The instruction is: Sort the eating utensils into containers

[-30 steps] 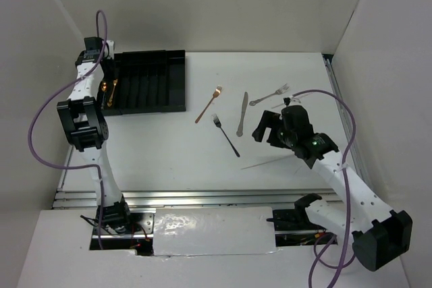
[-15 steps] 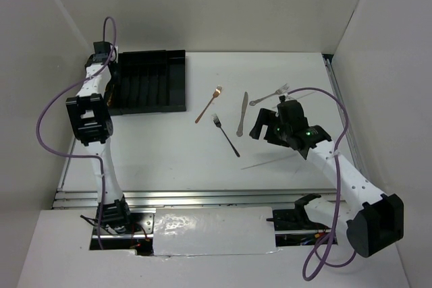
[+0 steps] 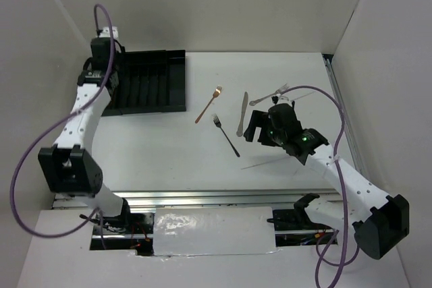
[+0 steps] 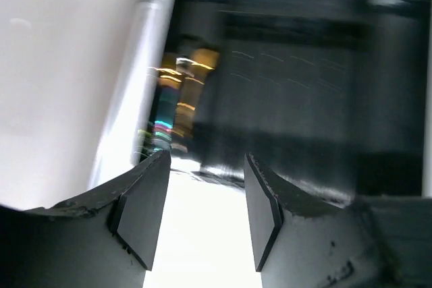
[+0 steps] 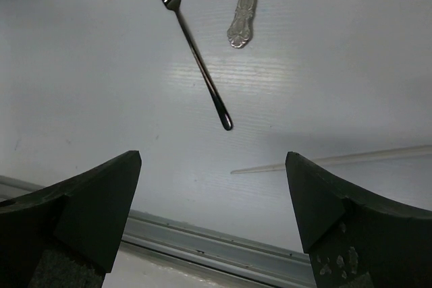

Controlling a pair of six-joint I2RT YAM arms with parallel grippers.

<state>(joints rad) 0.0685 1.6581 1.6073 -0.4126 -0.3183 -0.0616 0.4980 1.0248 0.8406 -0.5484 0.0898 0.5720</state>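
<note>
The black fork (image 5: 196, 45) is lying on the white table (image 5: 101, 99), between the copper fork (image 3: 208, 104) and the silver knife (image 5: 244, 8); a silver fork (image 3: 268, 95) is lying beyond the knife, and all four are well apart from the cutlery tray (image 3: 181, 79). My right gripper (image 5: 212, 207) is hovering near the black fork, jaws spread wide, holding nothing; my left gripper (image 4: 202, 214) is hanging over the tray's left end, jaws parted and empty. Copper-gold glints (image 4: 177, 99) are showing in a slot at its left edge, too blurred to identify.
</note>
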